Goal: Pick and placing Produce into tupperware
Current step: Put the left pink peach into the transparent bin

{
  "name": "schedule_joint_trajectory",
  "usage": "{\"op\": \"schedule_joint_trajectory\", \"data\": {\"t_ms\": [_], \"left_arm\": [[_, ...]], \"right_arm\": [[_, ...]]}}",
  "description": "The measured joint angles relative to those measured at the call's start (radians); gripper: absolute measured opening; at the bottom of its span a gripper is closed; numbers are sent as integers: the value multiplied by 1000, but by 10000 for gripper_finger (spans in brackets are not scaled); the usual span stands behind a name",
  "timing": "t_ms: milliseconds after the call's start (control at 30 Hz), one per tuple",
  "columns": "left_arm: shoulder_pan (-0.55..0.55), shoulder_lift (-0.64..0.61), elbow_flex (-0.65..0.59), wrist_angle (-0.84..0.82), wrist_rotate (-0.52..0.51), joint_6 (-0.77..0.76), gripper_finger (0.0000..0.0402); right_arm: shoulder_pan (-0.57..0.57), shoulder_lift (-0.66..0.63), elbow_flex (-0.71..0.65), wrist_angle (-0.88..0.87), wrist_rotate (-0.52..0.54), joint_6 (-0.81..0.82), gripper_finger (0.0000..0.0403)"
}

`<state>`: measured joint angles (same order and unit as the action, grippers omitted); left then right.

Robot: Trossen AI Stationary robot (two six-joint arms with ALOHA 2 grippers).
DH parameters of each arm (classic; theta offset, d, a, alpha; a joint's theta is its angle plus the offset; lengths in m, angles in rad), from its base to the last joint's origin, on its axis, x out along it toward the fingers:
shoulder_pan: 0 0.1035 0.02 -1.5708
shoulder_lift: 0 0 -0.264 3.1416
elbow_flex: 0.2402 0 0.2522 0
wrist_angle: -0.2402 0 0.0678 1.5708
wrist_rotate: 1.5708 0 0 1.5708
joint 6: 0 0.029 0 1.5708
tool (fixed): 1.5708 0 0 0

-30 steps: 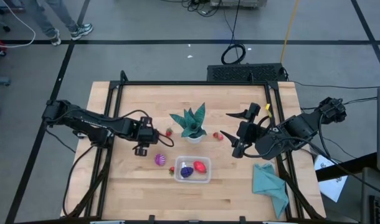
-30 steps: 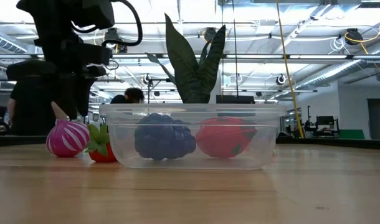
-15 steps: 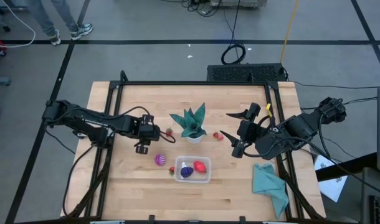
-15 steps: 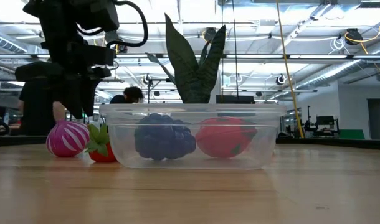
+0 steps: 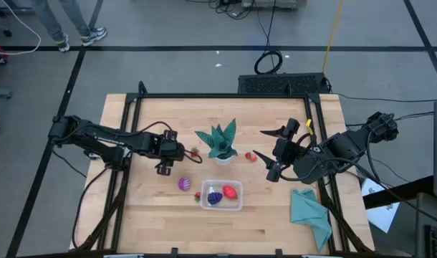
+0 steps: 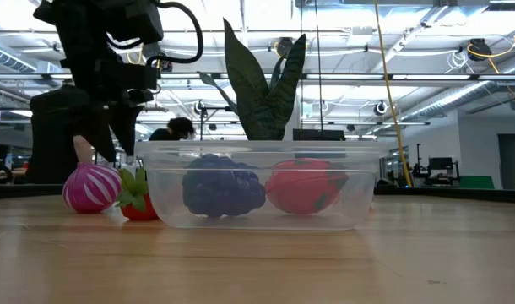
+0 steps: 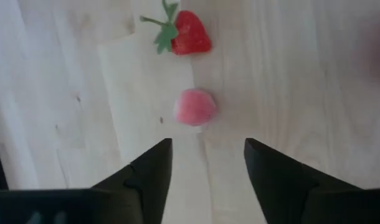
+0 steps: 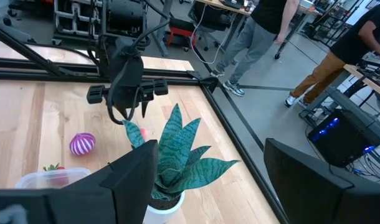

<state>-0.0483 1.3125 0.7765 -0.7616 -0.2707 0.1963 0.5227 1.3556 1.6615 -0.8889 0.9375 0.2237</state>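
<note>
The clear tupperware (image 5: 221, 195) (image 6: 257, 190) holds a dark purple piece (image 6: 224, 186) and a larger red piece (image 6: 304, 186). A strawberry (image 5: 198, 195) lies against its left wall, and a pink-purple ball (image 5: 183, 184) sits just left of that. My left gripper (image 5: 177, 153) (image 7: 207, 155) hovers open left of the plant. A small pink piece (image 7: 195, 107) lies just ahead of its fingers, with a strawberry (image 7: 184, 38) (image 5: 195, 152) beyond. Another strawberry (image 5: 251, 156) lies right of the plant. My right gripper (image 5: 270, 153) waits wide open to the right.
A teal spiky plant in a white pot (image 5: 220, 143) (image 8: 171, 155) stands mid-table behind the tupperware. A teal cloth (image 5: 309, 213) lies at the table's near right corner. A black frame (image 5: 226, 96) borders the table. People stand in the room beyond.
My left gripper has moved a little toward the table's right, toward the strawberry beside the plant. Its fingers stay open. The produce and the tupperware have not moved.
</note>
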Motion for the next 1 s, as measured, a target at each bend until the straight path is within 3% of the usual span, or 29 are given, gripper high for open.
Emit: {"op": "schedule_joint_trajectory", "data": {"t_ms": [267,1000], "left_arm": [[4,0,0,8,7,-12,252],[36,0,-149,249,-45,37,248]], "right_arm": [[0,0,0,2,0,0,281],[0,0,0,26,0,0,281]]}}
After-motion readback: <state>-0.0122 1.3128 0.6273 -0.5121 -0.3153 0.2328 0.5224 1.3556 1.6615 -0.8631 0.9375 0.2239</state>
